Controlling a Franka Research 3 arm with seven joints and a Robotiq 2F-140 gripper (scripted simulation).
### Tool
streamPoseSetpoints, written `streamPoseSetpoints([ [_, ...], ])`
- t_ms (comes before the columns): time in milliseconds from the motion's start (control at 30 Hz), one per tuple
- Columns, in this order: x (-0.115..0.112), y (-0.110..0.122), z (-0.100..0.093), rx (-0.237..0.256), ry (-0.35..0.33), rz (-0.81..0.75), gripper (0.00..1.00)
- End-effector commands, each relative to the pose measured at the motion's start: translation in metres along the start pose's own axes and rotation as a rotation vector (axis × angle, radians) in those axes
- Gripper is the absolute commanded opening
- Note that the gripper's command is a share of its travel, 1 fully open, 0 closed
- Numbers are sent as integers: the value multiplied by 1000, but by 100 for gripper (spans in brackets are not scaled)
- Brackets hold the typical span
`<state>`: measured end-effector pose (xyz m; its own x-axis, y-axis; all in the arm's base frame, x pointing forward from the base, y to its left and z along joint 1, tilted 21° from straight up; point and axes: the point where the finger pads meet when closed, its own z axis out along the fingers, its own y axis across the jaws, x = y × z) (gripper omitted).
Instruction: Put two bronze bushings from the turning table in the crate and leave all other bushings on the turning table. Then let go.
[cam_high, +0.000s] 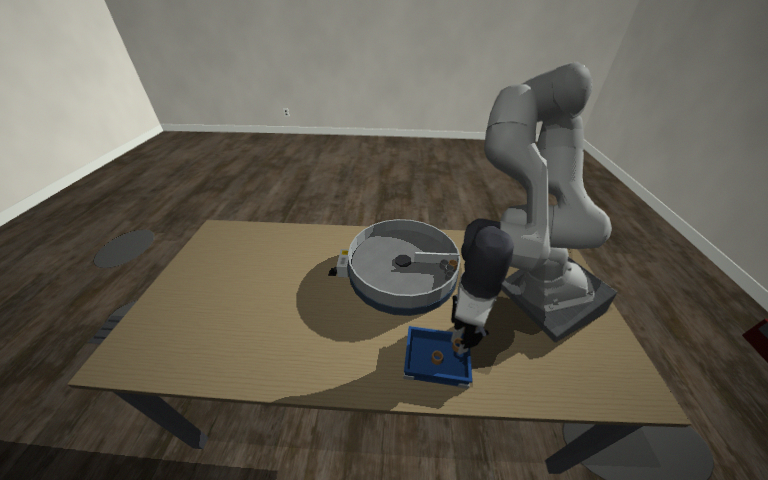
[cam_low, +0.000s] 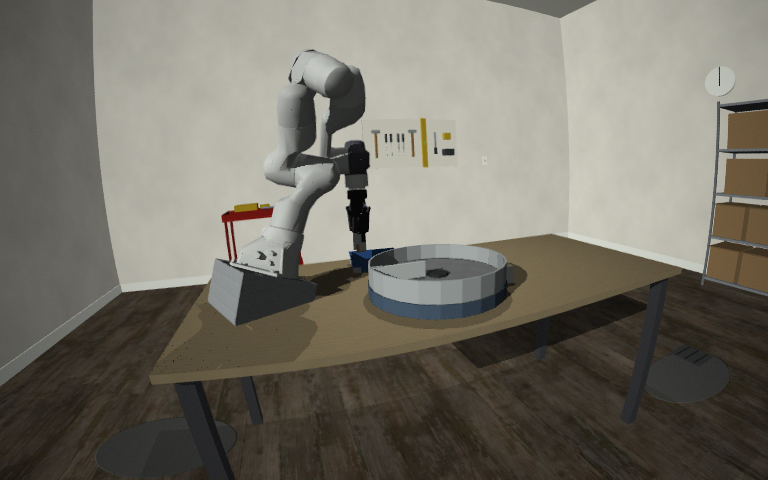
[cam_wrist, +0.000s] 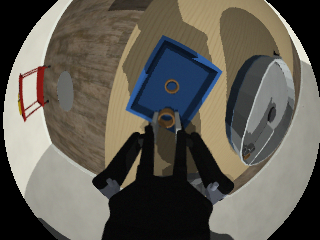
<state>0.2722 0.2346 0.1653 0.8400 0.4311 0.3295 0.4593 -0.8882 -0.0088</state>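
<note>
My gripper is shut on a bronze bushing, held over the near-robot end of the blue crate. Another bronze bushing stands on the crate floor, near its middle. The round, grey-walled turning table holds a bronze bushing and darker bushings close together by the wall. The exact number there is unclear. In the exterior view, the turning table's wall hides them.
The turning table has a thin divider and a dark hub. A small control box stands at its side. The robot's grey base block stands at the table's right in the top view.
</note>
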Motion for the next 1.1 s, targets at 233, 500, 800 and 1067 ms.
streamPoseSetpoints([
  [233, 10, -9, 11, 30, 33, 23, 0],
  [500, 10, -9, 11, 30, 33, 23, 0],
  [800, 10, -9, 11, 30, 33, 23, 0],
  [1067, 10, -9, 11, 30, 33, 23, 0],
])
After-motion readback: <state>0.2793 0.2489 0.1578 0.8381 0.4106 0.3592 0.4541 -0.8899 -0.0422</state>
